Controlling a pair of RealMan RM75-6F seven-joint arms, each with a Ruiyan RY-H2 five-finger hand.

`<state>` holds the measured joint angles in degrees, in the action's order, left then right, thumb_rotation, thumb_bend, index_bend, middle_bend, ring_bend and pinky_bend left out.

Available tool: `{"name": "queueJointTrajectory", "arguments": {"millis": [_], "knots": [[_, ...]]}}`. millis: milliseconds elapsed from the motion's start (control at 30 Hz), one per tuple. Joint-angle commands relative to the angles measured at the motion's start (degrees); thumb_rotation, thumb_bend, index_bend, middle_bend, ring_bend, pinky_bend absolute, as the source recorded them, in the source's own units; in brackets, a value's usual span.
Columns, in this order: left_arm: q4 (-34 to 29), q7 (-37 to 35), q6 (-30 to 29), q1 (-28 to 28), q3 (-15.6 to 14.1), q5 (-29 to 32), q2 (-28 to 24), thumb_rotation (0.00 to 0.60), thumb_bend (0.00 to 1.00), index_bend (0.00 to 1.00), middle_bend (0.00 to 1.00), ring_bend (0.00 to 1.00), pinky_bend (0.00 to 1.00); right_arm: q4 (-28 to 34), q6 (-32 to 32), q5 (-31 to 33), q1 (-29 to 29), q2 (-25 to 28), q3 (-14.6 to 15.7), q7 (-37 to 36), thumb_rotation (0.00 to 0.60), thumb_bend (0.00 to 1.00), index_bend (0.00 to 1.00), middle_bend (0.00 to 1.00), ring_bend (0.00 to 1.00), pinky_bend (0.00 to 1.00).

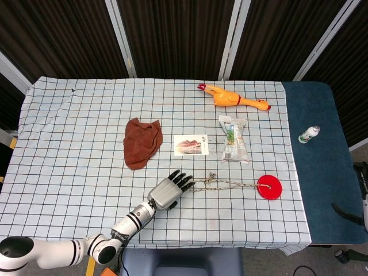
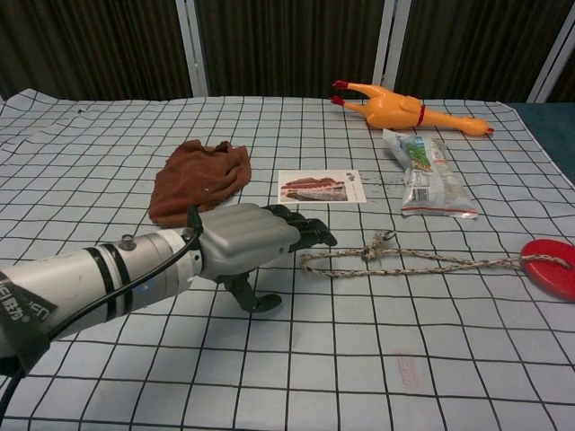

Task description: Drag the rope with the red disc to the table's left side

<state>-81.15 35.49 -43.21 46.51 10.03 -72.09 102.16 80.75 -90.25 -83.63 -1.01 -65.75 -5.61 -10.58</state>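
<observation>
The rope (image 1: pixel 221 184) lies just below the card (image 1: pixel 190 144), its red disc (image 1: pixel 269 187) near the cloth's right edge. The left hand (image 1: pixel 171 191), fingers spread and empty, hovers at the rope's left end. Bare checks stretch left of the card, past the rag (image 1: pixel 141 142). Only a sliver of the right hand (image 1: pixel 352 211) shows; I cannot tell its fingers' state.

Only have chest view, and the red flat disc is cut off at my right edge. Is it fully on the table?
Observer: Yes. Head view shows the whole red flat disc lying on the checked cloth, inside its right edge.
Operator: Where's the right hand?
Observer: The right hand is off the table's right side, partly cut by the frame, holding nothing.
Operator: Anything else over there?
Observer: A small white bottle sits on the dark blue surface to the right of the cloth.
</observation>
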Motion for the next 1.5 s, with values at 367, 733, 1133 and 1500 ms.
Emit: {"name": "queueJointTrajectory", "arguments": {"millis": [367, 733, 1133, 1500], "knots": [[1.61, 0.69, -0.78, 2.32, -1.93, 2.4, 0.04, 0.6, 0.46, 0.3, 0.0, 0.0, 0.0, 0.37, 0.39, 0.05, 0.12, 0.05, -0.13, 0.59, 0.6, 0.25, 0.0, 0.0, 0.0, 0.0], [-0.09, 1.48, -2.78, 2.56, -3.67, 3.35, -2.17, 0.6, 0.46, 0.52, 0.0, 0.0, 0.0, 0.74, 0.68, -0.04, 0.18, 0.04, -0.05, 1.24, 0.6, 0.25, 0.0, 0.0, 0.0, 0.0], [-4.12, 0.5, -9.62, -0.56, -5.33, 2.46, -7.8, 0.6, 0.69, 0.83, 0.0, 0.0, 0.0, 1.85, 0.73, -0.54, 0.48, 0.14, -0.05, 2.65, 0.6, 0.25, 0.0, 0.0, 0.0, 0.0], [-9.34, -6.14, -25.91, -14.26, -8.56, 1.82, -29.15, 0.6, 0.77, 0.88, 0.03, 0.0, 0.03, 3.43, 1.34, -1.35, 1.51, 0.21, -0.16, 4.32, 0.6, 0.25, 0.0, 0.0, 0.0, 0.0]]}}
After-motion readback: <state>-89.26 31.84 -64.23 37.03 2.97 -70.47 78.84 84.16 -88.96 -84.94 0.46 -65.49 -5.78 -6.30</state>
